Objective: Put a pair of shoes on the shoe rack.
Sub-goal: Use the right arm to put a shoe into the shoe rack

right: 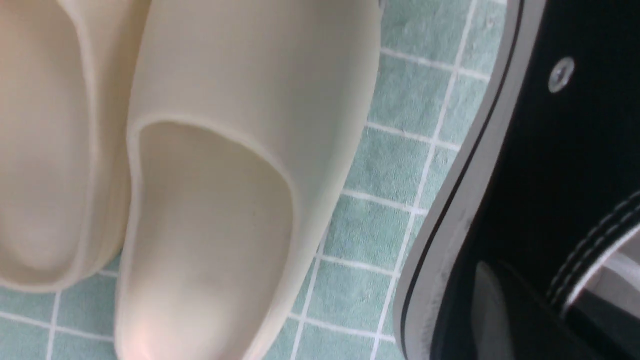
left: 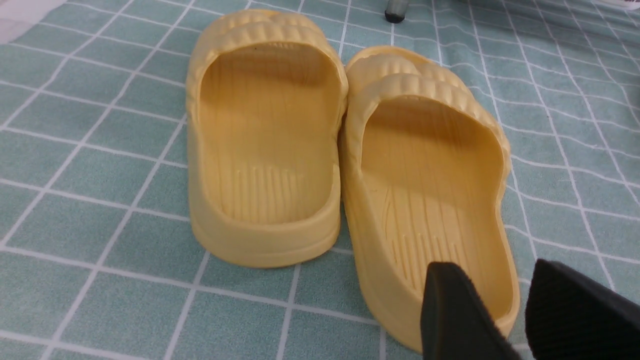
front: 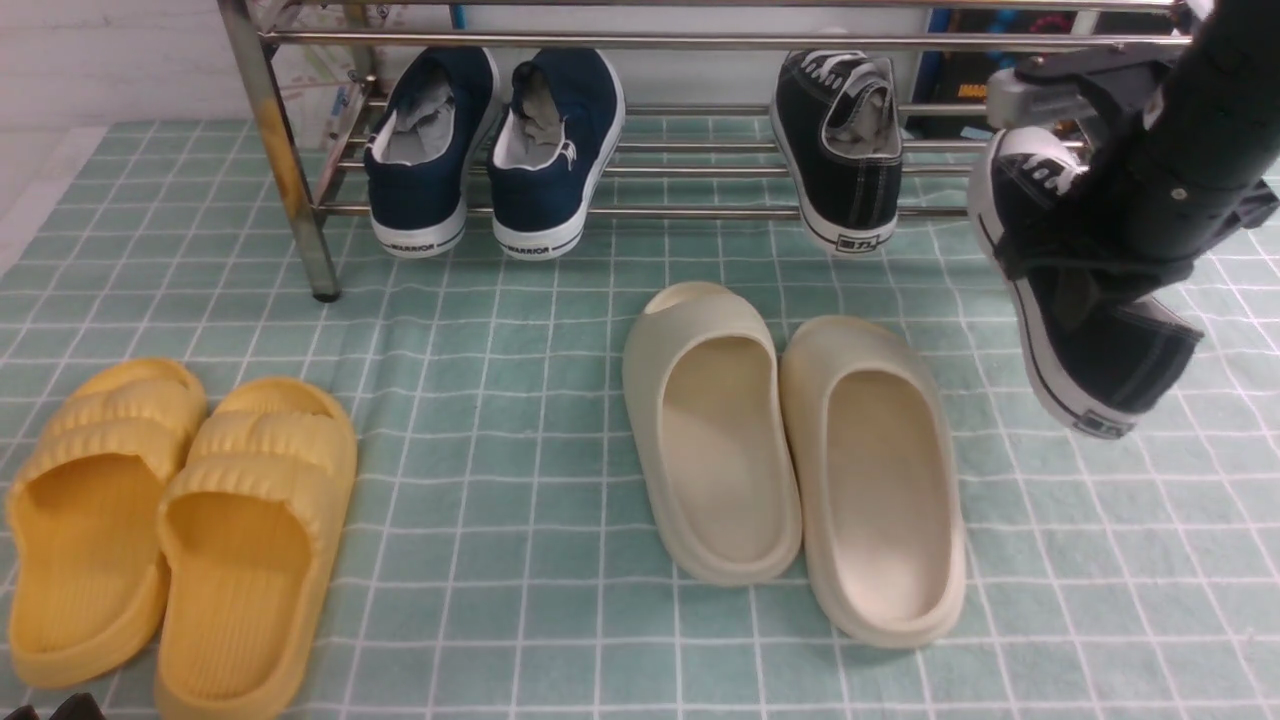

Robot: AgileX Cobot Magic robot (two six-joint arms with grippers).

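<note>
Looked over a green, white-gridded surface (front: 480, 600), open between yellow slippers (front: 235, 540) and cream slides (front: 875, 480). Saw left jaws (left: 492, 305) stood part open. Saw right jaws (right: 545, 310) closed on one tilted black sneaker (front: 1085, 290), white-soled, just right of the slides. Found its mate (front: 845, 150) farther back on the chrome rack (front: 700, 212), right of navy slip-ons (front: 550, 150), with open bars between.

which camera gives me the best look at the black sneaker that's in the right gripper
The front view: it shows the held black sneaker from laces to heel, though the right gripper covers part. The right wrist view has only a cropped side; the left wrist view doesn't show it.
</note>
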